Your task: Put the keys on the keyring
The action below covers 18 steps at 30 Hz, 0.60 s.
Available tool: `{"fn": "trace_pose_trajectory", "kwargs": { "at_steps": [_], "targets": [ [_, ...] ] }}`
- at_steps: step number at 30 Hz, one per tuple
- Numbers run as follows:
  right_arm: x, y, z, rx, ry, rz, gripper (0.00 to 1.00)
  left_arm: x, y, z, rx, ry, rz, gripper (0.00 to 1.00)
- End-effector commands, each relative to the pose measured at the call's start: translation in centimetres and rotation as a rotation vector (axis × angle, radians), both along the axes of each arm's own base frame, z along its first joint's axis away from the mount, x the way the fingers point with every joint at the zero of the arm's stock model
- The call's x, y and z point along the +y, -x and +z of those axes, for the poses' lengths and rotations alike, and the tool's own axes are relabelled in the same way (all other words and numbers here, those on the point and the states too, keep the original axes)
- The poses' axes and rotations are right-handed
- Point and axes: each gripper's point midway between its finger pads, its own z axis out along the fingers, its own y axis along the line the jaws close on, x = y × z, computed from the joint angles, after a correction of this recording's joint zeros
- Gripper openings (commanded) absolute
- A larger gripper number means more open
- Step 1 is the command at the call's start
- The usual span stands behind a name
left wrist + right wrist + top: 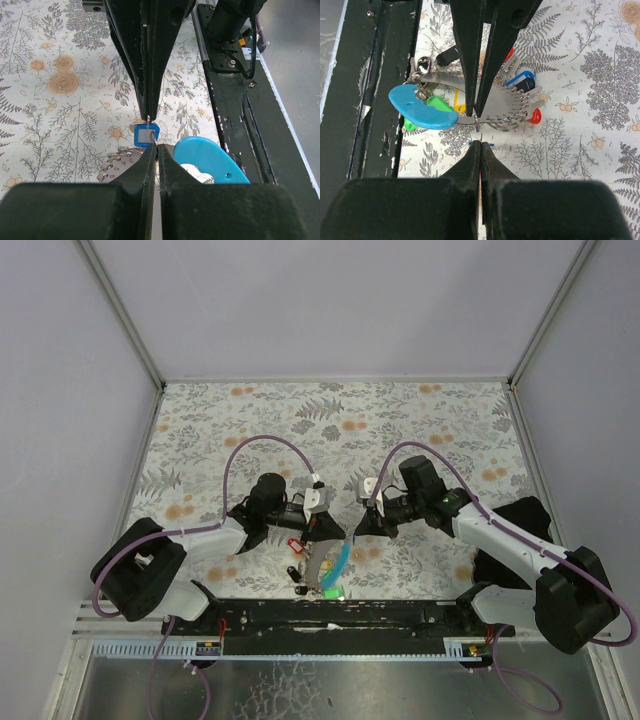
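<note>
Left gripper (156,148) fingers fill its wrist view: pressed together, no gap. Right gripper (480,144) same, nose to nose with it. Blue key (146,134) sits just below where the tips meet; can't tell if either actually pinches it. Keyring (505,123) with strap (422,107) and grey tag (512,100) trails toward 6 o'clock from the tips, ending near the rail (330,615). Left tips sit right at the ring wire, probably to steady it while the key is threaded. Red key (296,545) at 8 o'clock of the tips.
</note>
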Motion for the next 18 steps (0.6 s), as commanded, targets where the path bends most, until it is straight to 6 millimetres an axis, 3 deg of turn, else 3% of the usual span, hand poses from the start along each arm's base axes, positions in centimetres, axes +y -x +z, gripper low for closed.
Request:
{"fn": "trace_pose_trajectory", "kwargs": {
  "at_steps": [1, 18],
  "targets": [
    [0.89, 0.11, 2.14, -0.043, -0.050, 0.045, 0.00, -0.48, -0.53, 1.73, -0.037, 0.040, -0.016, 0.00],
    [1.06, 0.25, 2.45, -0.056, -0.061, 0.053, 0.00, -0.70, -0.53, 1.68, -0.024, 0.042, -0.026, 0.00]
  ]
}}
